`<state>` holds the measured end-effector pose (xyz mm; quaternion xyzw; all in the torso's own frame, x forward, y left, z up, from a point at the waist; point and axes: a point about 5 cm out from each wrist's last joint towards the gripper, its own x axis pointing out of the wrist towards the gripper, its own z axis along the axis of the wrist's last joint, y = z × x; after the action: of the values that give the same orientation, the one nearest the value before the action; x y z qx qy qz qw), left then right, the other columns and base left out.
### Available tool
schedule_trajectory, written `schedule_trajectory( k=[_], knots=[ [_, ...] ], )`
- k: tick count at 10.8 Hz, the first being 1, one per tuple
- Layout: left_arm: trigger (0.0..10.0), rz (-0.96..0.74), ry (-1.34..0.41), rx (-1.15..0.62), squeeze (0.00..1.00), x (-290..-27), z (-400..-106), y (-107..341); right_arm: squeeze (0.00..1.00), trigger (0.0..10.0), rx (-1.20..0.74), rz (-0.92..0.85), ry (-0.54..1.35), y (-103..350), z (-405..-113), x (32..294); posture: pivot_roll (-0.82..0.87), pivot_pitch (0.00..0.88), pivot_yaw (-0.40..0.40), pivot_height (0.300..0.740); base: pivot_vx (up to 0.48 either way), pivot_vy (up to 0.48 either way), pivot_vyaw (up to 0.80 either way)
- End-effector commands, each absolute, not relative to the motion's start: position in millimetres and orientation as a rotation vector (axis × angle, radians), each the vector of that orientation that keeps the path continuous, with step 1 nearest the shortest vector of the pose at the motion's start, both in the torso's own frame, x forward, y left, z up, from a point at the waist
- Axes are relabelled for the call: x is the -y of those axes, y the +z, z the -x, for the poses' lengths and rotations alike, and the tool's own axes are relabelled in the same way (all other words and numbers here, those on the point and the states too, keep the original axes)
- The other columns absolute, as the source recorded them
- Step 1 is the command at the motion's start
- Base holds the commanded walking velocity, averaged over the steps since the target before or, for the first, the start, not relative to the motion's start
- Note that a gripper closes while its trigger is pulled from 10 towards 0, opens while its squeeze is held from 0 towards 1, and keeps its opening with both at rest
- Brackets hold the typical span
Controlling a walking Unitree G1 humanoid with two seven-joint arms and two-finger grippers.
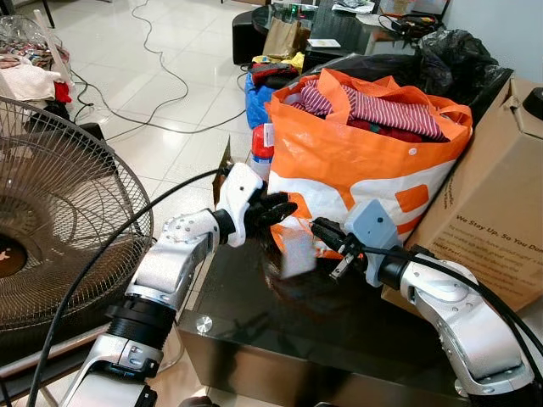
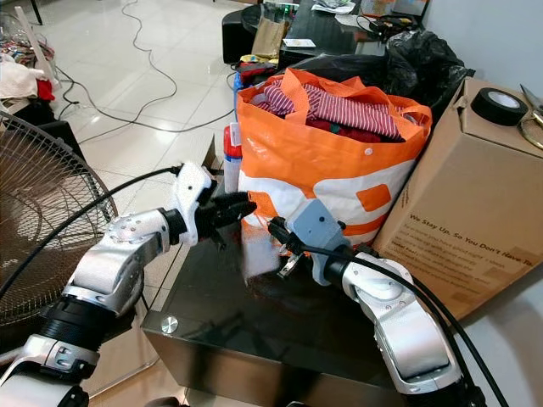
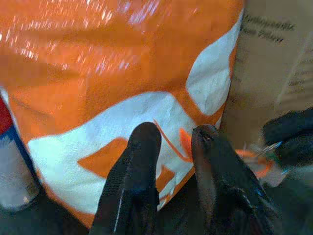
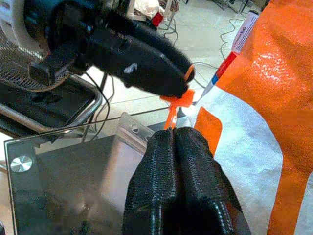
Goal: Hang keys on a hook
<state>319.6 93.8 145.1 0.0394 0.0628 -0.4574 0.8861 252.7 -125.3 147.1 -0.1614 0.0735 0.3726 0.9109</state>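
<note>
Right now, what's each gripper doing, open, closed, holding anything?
Left gripper: open, holding nothing, in front of the orange bag.
Right gripper: shut on the orange key tag.

Two grippers are up over the table: the left gripper (image 1: 284,209) at about nine o'clock and the right gripper (image 1: 321,229) at about three. One black glass table (image 1: 339,339) lies at six o'clock. One orange-and-white bag (image 1: 365,161) of clothes sits at twelve. One cardboard box (image 1: 496,212) stands at three, with one roll of black tape (image 2: 501,105) on top. One floor fan (image 1: 51,229) stands at nine. One small clear bag (image 1: 297,250) hangs between the grippers.
</note>
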Motion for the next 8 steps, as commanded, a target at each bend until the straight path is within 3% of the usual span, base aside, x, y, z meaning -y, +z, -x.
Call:
schedule_trajectory(
  k=[1, 5, 7, 8],
  knots=[
    [10.0, -0.071, -0.981, -0.104, 1.00, -88.9, -319.1, 153.2, 0.00, 0.0, -0.132, 0.337, 0.753, 151.5, -255.0, 127.3, -0.01, 0.000, -0.068, 0.740, 0.000, 0.000, 0.00],
    [10.0, -0.055, -1.030, -0.050, 1.00, -84.3, -313.3, 160.0, 0.00, 0.0, -0.131, 0.334, 0.693, 151.1, -259.9, 132.0, -0.01, 0.000, -0.073, 0.740, 0.000, 0.000, 0.00],
    [10.0, -0.236, -1.026, -0.085, 1.00, -88.3, -311.4, 149.0, 0.00, 0.0, -0.125, 0.314, 0.667, 152.3, -262.2, 134.2, -0.01, 0.000, -0.075, 0.740, 0.000, 0.000, 0.00],
    [10.0, -0.435, -1.009, -0.144, 1.00, -97.5, -308.0, 133.8, 0.00, 0.0, -0.111, 0.271, 0.637, 154.8, -264.0, 137.1, -0.01, 0.000, -0.077, 0.740, 0.000, 0.000, 0.00]
  ],
)
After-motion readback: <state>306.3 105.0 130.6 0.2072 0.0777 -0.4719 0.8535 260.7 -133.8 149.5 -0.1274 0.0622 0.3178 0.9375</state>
